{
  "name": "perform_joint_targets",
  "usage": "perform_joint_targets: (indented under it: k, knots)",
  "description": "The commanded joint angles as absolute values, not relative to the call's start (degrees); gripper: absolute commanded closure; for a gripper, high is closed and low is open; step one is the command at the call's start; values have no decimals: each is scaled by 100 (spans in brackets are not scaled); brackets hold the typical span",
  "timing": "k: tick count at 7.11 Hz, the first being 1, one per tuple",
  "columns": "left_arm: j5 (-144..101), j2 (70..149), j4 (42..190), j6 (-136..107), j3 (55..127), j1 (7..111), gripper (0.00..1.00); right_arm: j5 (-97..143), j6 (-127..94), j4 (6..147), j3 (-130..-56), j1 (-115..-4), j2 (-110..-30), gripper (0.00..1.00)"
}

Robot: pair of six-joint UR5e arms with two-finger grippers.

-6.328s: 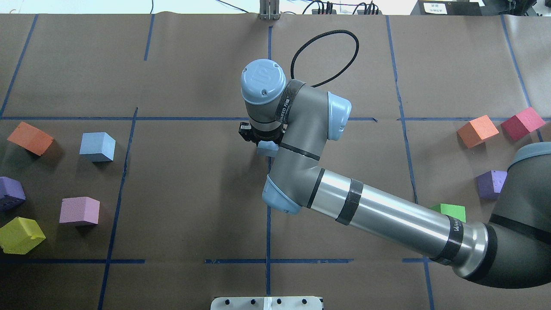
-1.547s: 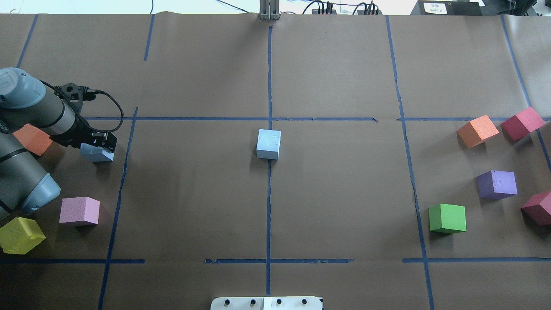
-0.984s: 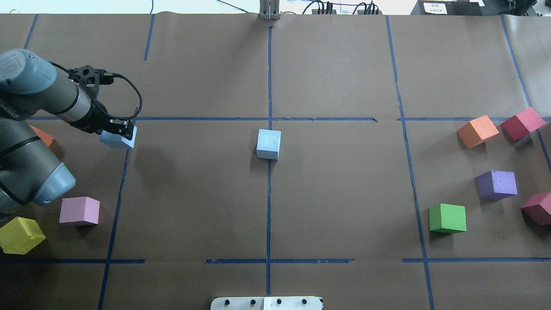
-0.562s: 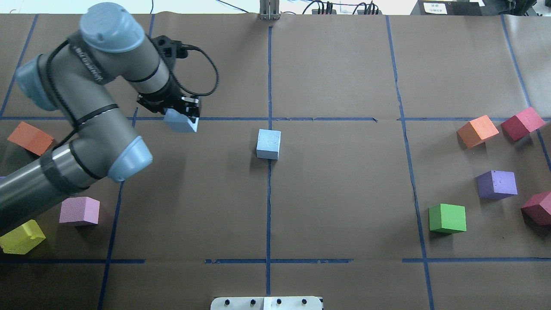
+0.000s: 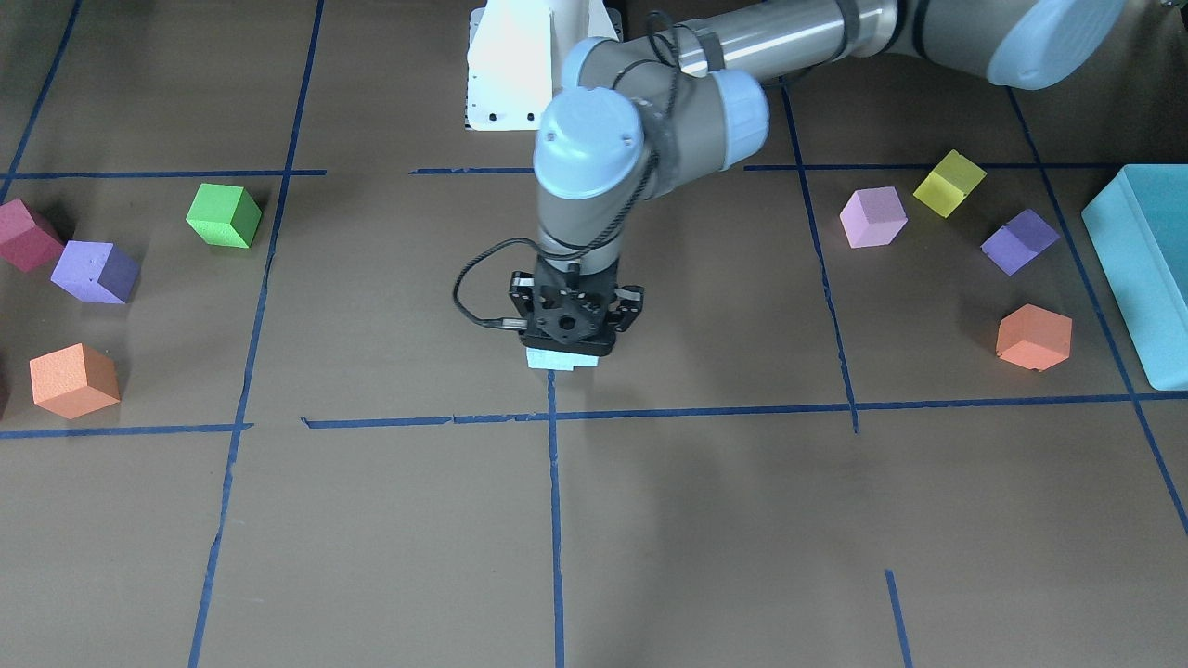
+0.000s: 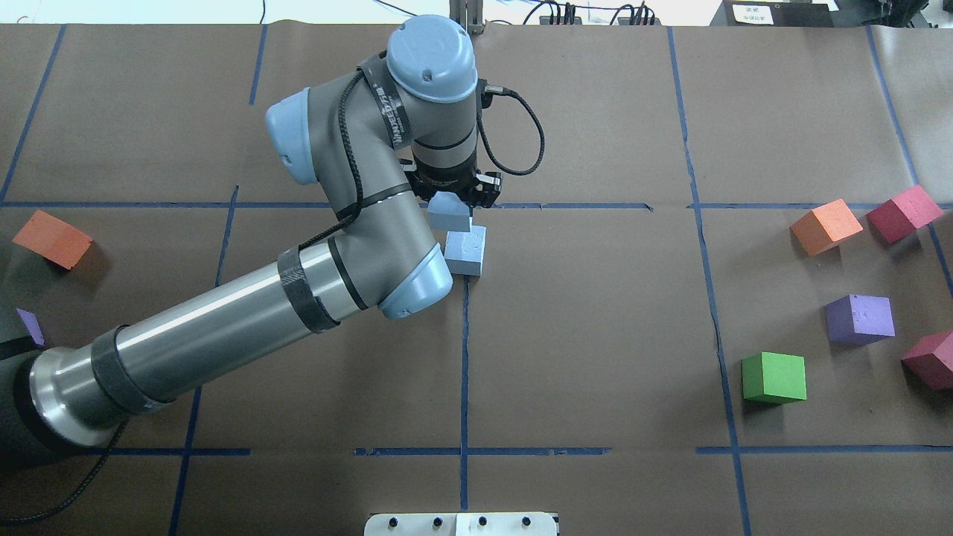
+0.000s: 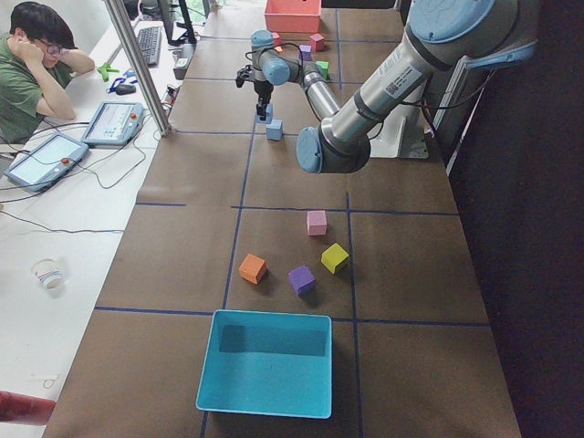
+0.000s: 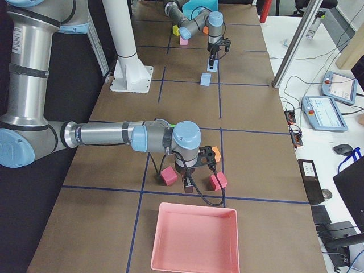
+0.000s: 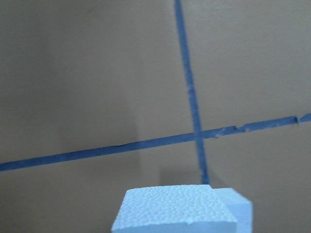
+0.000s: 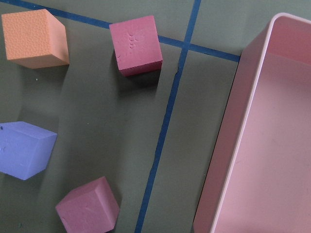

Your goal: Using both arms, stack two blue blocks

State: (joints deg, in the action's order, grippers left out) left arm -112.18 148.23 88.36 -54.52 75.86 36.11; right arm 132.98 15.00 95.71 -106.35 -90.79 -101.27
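Note:
My left gripper (image 6: 451, 202) is shut on one pale blue block (image 6: 449, 217) and holds it in the air, just beyond and slightly left of the second blue block (image 6: 466, 251), which rests on the centre line of the table. In the front-facing view the left gripper (image 5: 568, 336) hides most of both; a pale blue edge (image 5: 561, 360) shows beneath it. The left wrist view shows the held block (image 9: 177, 209) at the bottom. My right gripper (image 8: 187, 175) shows only in the exterior right view, high above the table near red blocks; I cannot tell if it is open.
Green (image 6: 774, 377), purple (image 6: 860, 318), orange (image 6: 826, 226) and red (image 6: 903, 213) cubes lie at the right, an orange cube (image 6: 52, 238) at the left. A teal box (image 5: 1142, 278) and a pink tray (image 8: 196, 239) stand at the table's ends.
The right arm left a blue block at the centre and withdrew. The left gripper took the other blue block at the left, lifted it and carried it right to the centre block.

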Motion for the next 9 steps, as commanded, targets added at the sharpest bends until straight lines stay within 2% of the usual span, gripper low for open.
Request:
perform_joint_targets:
  k: [1, 5, 8, 9]
  knots:
    - [-11118, 14924, 8877, -5449, 7401, 3437, 68, 13298, 1494, 9571, -10635, -9079, -10125, 0]
    - [-11127, 14871, 8886, -5379, 7304, 3410, 55, 13298, 1494, 9571, -10635, -9079, -10125, 0]
    - [-11127, 14871, 8903, -5370, 7304, 3331, 4, 13298, 1494, 9571, -10635, -9079, -10125, 0]
    - [-11127, 14871, 8912, -5370, 7304, 3331, 1, 13298, 1494, 9571, -10635, -9079, -10125, 0]
